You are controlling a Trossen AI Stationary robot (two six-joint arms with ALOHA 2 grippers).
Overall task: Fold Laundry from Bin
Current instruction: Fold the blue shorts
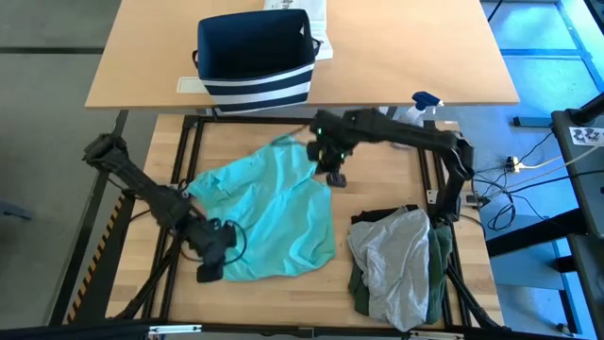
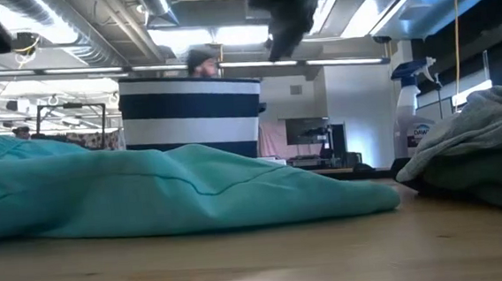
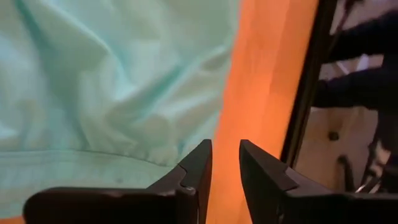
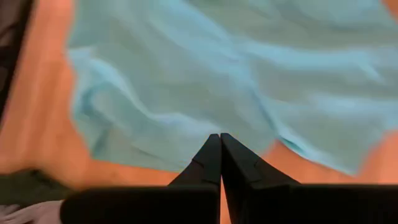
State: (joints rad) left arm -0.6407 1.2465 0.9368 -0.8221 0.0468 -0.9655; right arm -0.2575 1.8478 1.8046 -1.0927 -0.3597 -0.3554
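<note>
Lying spread on the desk (image 1: 377, 161), the teal garment (image 1: 274, 212) looks ready for folding; the left pincer (image 1: 209, 267) sits slightly parted at its near corner, empty, while the right pincer (image 1: 337, 178) hovers closed above its far edge.

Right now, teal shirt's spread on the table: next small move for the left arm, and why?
Probably lower the left tool and close on the teal-green cloth shirt at its near edge: its fingers stand slightly apart, empty, beside that hem. The right tool hangs shut above the shirt's far edge.
</note>
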